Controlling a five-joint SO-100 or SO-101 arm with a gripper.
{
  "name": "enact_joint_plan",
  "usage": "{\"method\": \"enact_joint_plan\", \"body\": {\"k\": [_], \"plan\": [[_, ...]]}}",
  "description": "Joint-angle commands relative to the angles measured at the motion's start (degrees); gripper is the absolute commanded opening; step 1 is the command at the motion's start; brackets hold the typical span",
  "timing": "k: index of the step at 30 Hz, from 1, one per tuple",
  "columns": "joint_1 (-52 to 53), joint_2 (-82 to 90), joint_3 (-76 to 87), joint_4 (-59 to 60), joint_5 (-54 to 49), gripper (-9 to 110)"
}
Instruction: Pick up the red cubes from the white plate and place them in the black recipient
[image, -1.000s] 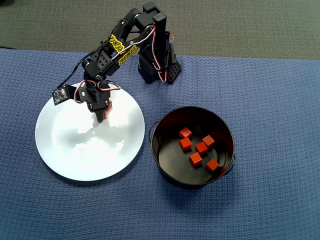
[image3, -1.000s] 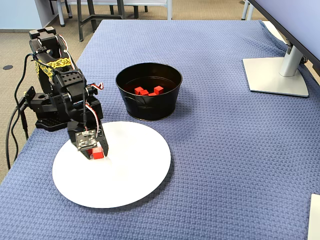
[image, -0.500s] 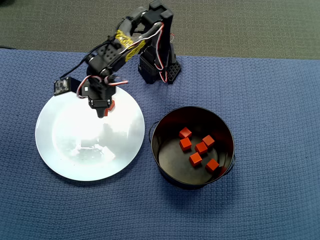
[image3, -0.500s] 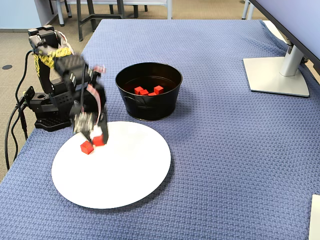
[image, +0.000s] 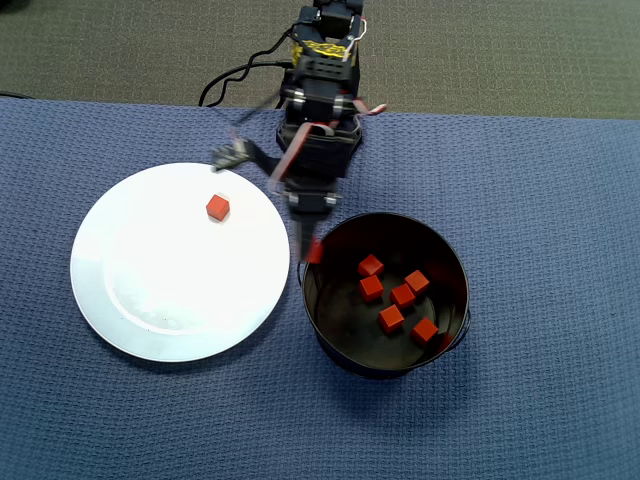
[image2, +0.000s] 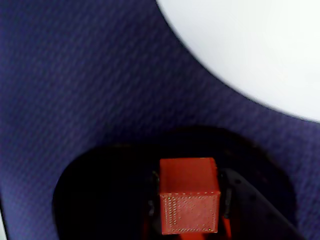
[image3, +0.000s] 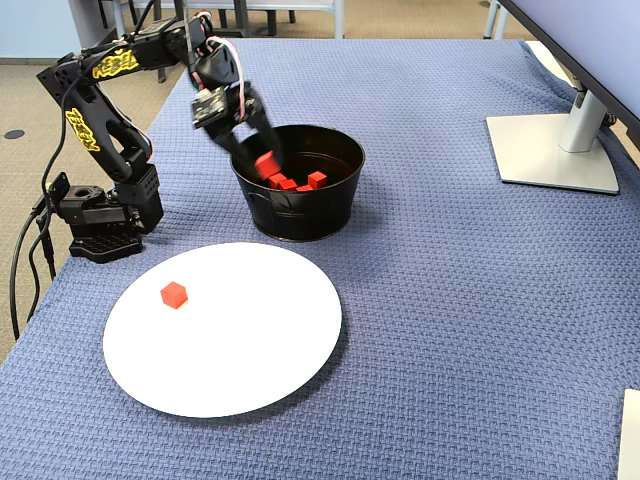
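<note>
Blue woven cloth (image3: 450, 330) covers the table. Nearest the onlooker, the white plate (image3: 250, 370) carries one remaining red cube (image3: 174, 294), clear of the rim for easy access. Beyond it, the black recipient (image3: 298, 210) holds six cubes (image: 392, 318). The gripper (image3: 262, 165) hangs just inside its near rim, fingers clamped on a carried cube (image2: 189, 195), positioned so release should drop it inside.
</note>
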Motion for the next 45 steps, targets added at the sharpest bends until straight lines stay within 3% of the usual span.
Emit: {"method": "enact_joint_plan", "body": {"k": [1,2,3,6,12,14,21,27,31,45], "plan": [[-12.3,-0.35,-1.58,-3.43,7.03,18],[-15.21,-2.64,-3.16,-1.49,4.83,33],[-17.05,-4.75,-5.19,1.76,2.37,39],[-13.54,-3.96,-8.0,9.05,-2.9,41],[13.54,-0.7,-7.29,9.14,-13.97,37],[23.82,0.44,-4.57,5.71,-13.27,26],[42.36,-6.15,2.46,1.23,-8.7,22],[47.55,-13.45,1.85,0.97,-0.09,25],[45.88,-15.82,4.31,0.18,-5.1,24],[42.98,-14.85,12.66,0.0,-5.98,20]]}}
